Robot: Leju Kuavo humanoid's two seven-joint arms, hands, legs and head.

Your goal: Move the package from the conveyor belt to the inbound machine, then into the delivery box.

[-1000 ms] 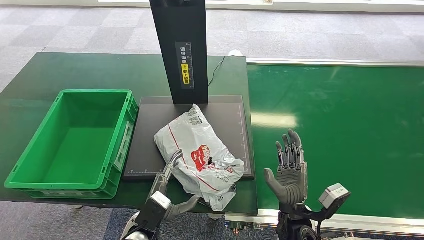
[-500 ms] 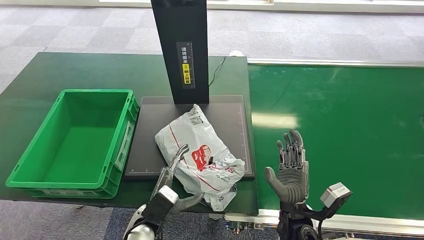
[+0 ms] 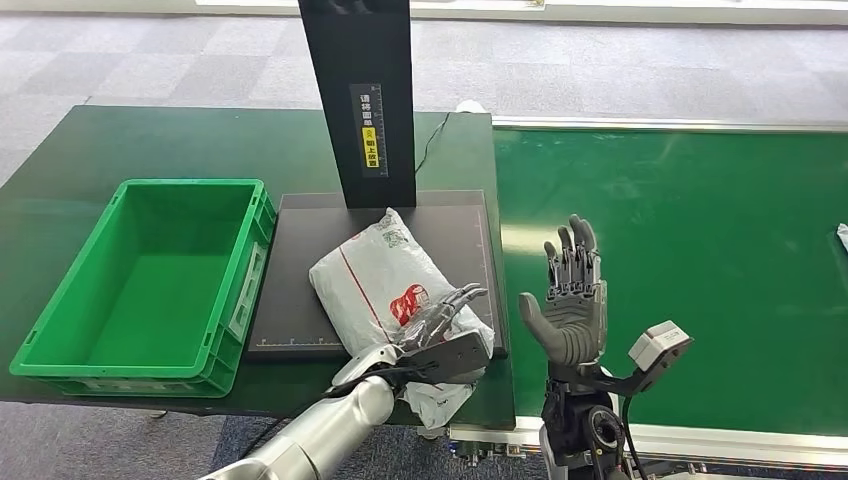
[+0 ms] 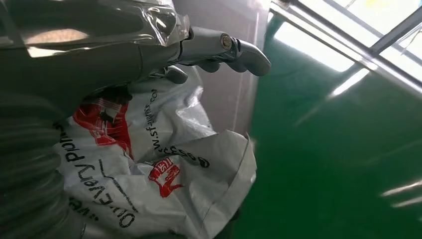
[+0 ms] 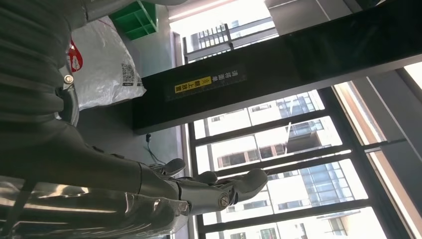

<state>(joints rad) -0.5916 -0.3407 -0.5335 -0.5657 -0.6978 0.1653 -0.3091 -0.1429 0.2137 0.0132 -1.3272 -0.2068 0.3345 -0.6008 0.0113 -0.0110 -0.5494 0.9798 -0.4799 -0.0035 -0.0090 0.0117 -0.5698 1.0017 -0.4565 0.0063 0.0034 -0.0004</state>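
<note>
The package [image 3: 375,280], a crumpled white plastic bag with red print, lies on the black plate [image 3: 300,225] of the inbound machine, below its black column [image 3: 358,90]. My left hand [image 3: 445,330] reaches across the package's near right part, fingers stretched out and apart, holding nothing. In the left wrist view the fingers [image 4: 224,47] hover just over the package [image 4: 149,169]; contact is unclear. My right hand [image 3: 570,295] stands raised and open above the conveyor belt's [image 3: 680,260] left edge, palm toward my head. The right wrist view shows its fingers [image 5: 219,189] spread, with the package [image 5: 107,69] beyond.
The green delivery box [image 3: 60,330] stands left of the plate on the dark green table [image 3: 200,140]. A white object [image 3: 842,237] peeks in at the belt's right edge. A thin cable [image 3: 435,135] runs behind the column.
My left arm has swung from the package's near left side across to its near right part. My right hand has risen and moved slightly left.
</note>
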